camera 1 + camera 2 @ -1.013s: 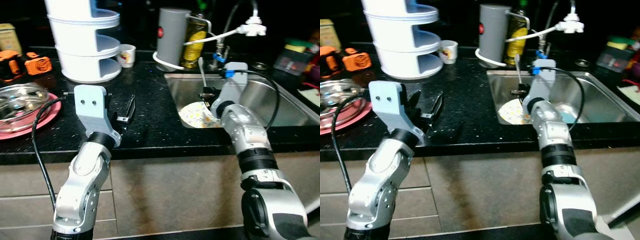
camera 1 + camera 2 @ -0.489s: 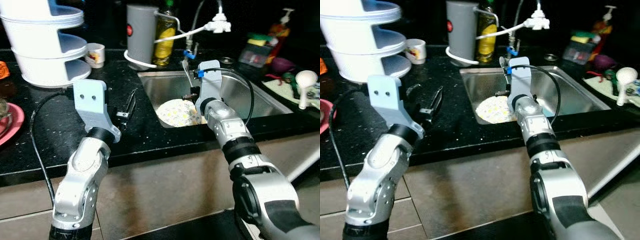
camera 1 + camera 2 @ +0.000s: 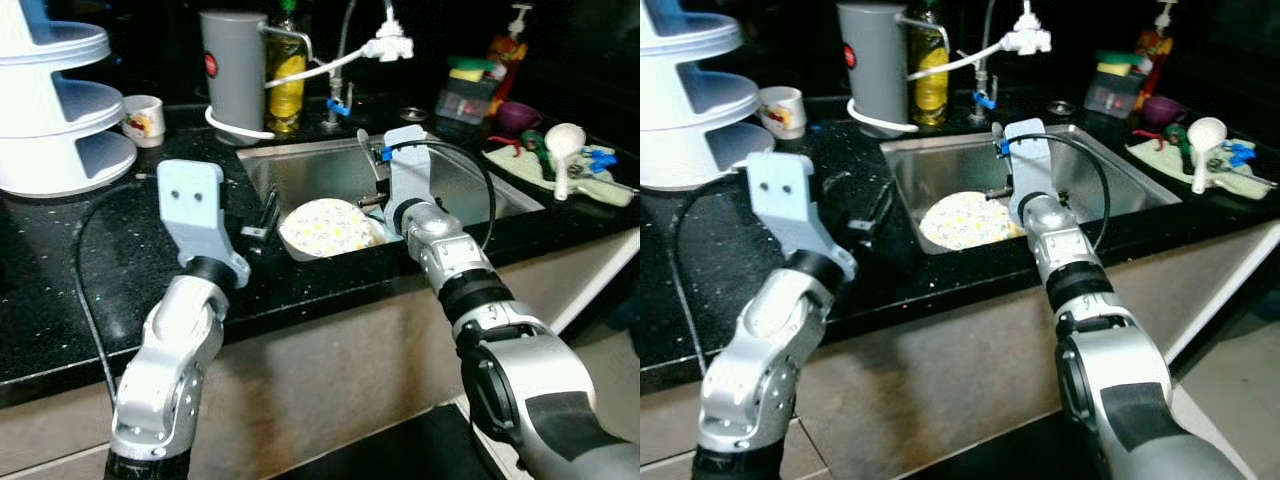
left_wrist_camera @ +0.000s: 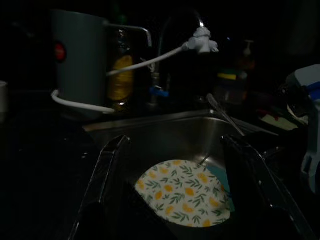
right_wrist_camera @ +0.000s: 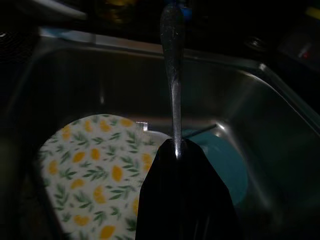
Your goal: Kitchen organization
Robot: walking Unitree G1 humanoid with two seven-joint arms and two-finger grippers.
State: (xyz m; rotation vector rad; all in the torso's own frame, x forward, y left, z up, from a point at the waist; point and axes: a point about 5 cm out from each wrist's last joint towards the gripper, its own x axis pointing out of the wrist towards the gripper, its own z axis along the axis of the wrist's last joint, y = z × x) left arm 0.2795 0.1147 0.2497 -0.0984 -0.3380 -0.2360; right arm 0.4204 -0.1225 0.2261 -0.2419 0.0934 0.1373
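Two jaws of the right gripper [image 5: 176,150] clamp a spoon [image 5: 172,75], handle pointing up over the sink [image 3: 470,190]; left gripper [image 4: 175,200], jaws apart, faces the floral plate [image 3: 325,225].

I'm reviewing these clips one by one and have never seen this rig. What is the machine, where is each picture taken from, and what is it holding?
It is a humanoid robot at a kitchen counter. Two pictures come from its head, looking down; two come from cameras on its wrists. The right gripper, over the sink, is shut on a metal utensil; its working end is hidden. A lemon-patterned plate lies in the sink. The left gripper is open, at the sink's edge. A grey kettle and a white tiered rack stand on the black counter.
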